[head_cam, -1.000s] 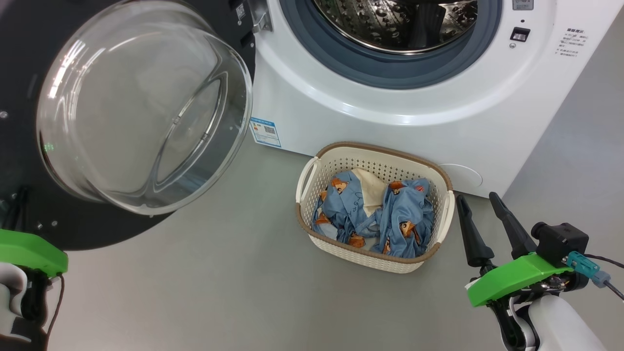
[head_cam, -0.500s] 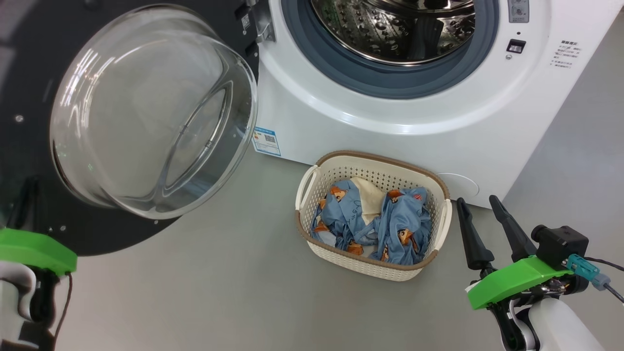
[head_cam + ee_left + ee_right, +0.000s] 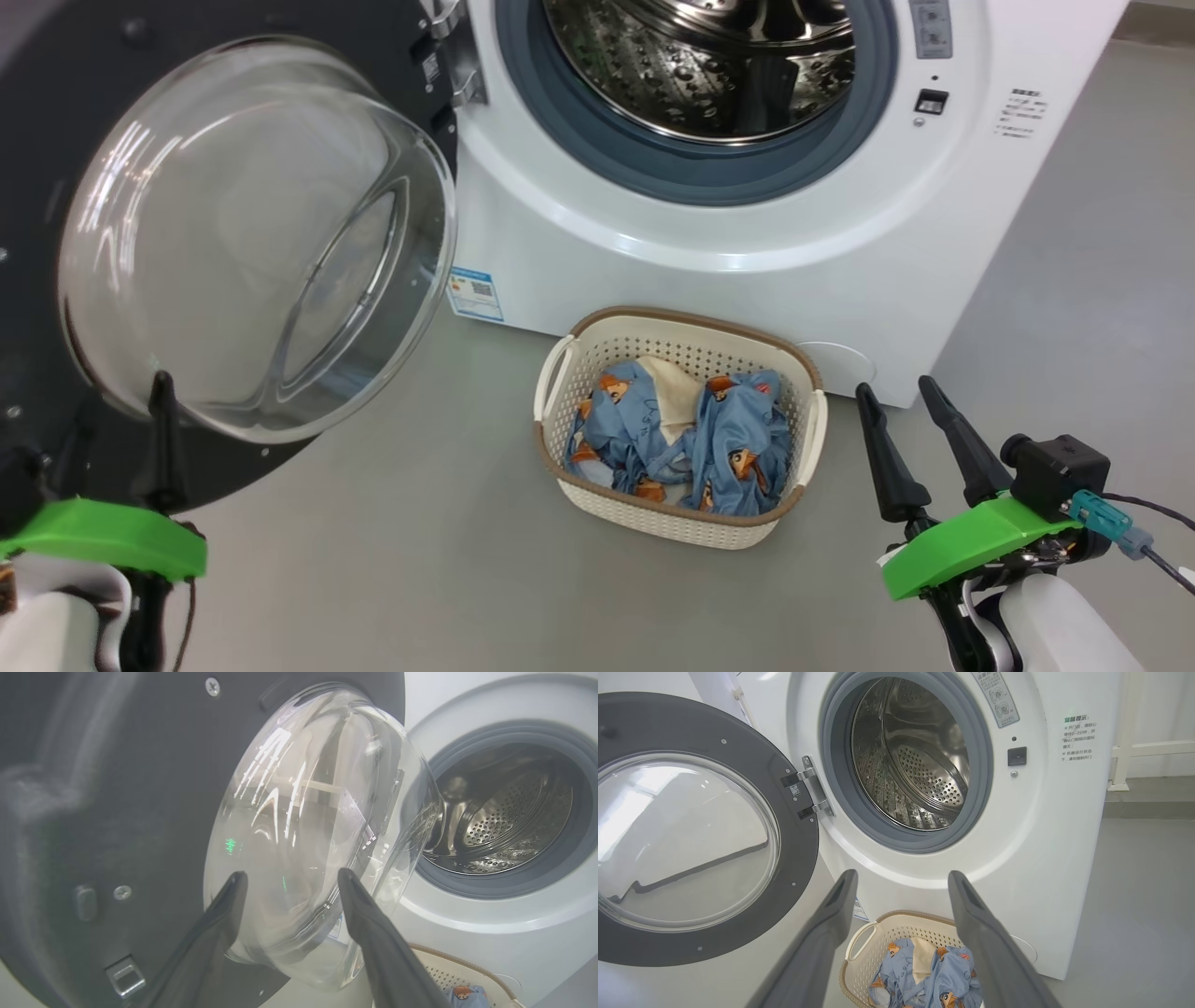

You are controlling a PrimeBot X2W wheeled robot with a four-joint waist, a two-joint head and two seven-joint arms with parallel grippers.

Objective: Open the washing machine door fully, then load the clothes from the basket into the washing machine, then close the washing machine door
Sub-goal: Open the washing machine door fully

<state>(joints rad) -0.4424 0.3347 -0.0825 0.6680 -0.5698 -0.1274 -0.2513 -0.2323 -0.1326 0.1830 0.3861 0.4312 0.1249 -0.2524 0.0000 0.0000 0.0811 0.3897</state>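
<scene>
I hold the left end effector [image 3: 290,875] apart at the open washing machine door [image 3: 37,140], and the right end effector [image 3: 894,385] apart near the basket [image 3: 681,319] holding clothes [image 3: 738,439].

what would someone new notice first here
The big round washing machine door stands open at the left, its clear glass bowl bulging outward. Right of it, the washing machine shows its shiny steel drum, and on the floor in front sits the basket of blue printed clothes.
</scene>
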